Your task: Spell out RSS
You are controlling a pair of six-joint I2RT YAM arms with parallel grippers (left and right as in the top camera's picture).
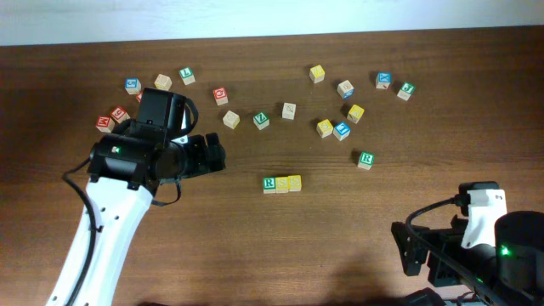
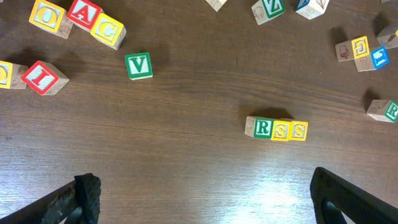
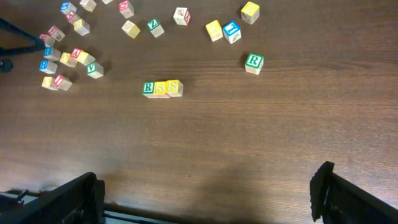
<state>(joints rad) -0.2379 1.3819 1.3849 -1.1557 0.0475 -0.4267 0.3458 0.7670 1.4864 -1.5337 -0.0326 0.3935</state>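
Note:
Three letter cubes stand touching in a row at the table's middle: a green R cube (image 1: 269, 184), then a yellow S cube (image 1: 282, 184) and another yellow S cube (image 1: 294, 182). The row shows in the left wrist view (image 2: 263, 127) and the right wrist view (image 3: 149, 88). My left gripper (image 1: 214, 155) is open and empty, left of the row and apart from it; its fingers frame bare wood (image 2: 202, 199). My right gripper (image 1: 416, 246) is open and empty at the front right, far from the row (image 3: 205, 193).
Loose cubes lie scattered across the back: a second green R cube (image 1: 365, 160), a green V cube (image 1: 261, 120), yellow cubes (image 1: 317, 74), blue cubes (image 1: 342, 130), and red ones (image 1: 117, 114) at the left by my left arm. The table's front edge shows in the right wrist view.

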